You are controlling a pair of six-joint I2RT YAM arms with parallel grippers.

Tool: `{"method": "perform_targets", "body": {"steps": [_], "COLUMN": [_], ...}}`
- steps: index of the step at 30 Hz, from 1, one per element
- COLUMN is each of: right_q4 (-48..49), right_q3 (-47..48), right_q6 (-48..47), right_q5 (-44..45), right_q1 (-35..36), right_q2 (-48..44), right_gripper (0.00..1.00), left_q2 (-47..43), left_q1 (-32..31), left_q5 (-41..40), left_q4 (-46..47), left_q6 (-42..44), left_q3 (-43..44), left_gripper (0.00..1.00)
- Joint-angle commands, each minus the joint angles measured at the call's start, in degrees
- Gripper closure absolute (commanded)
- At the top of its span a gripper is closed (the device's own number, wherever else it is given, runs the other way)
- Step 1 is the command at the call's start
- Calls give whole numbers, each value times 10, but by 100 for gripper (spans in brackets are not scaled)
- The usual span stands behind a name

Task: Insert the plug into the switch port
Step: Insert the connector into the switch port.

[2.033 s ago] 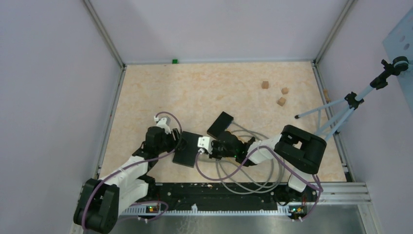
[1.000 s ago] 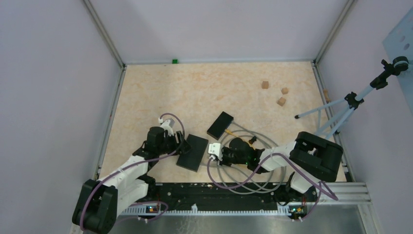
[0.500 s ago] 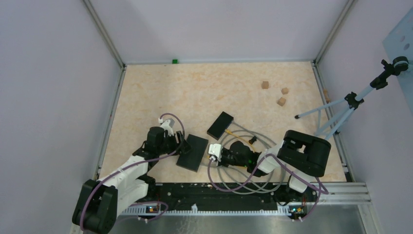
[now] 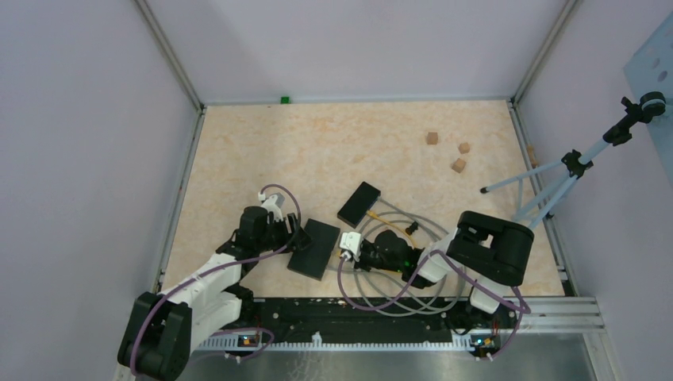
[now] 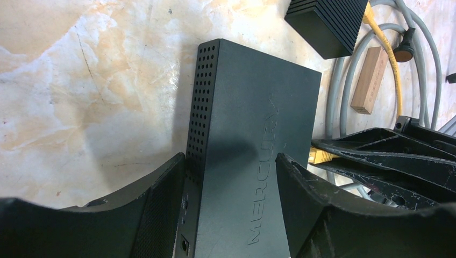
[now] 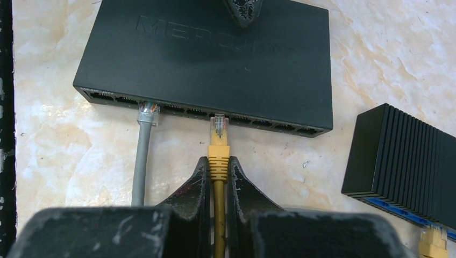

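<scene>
Plug (image 6: pixel 218 130) at switch (image 6: pixel 215 59); grey cable (image 6: pixel 142 156) beside

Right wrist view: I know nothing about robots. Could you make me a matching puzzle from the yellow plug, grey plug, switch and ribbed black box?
1 yellow plug
2 grey plug
3 switch
4 ribbed black box

A lying apart, right of the switch
B held by the right gripper
C at a port further left in this view
D under the left gripper

Pairs: 1-B, 2-C, 3-D, 4-A
</scene>
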Motion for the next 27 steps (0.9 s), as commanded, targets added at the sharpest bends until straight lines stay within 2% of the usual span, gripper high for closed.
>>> {"method": "perform_targets", "body": {"steps": [1,7,17,27], "right_q4": [3,13,87,53], "right_q3": [-3,-4,-34,-6], "right_q6": [17,21,36,29], "right_q5": [11,12,18,-1], "right_q1": [6,6,6,6], "right_q2": [13,13,15,31], "right_gripper": [100,100,100,100], "left_q2": [-1,-3,-3,-7], "left_q1": [-5,-5,-5,-4], "left_q5": [28,28,29,29], "left_q4": [-1,-1,0,-2], "left_q6": [-5,-7,-6,-7], "left_q3": [11,8,8,5], "left_gripper": [33,33,33,33]}}
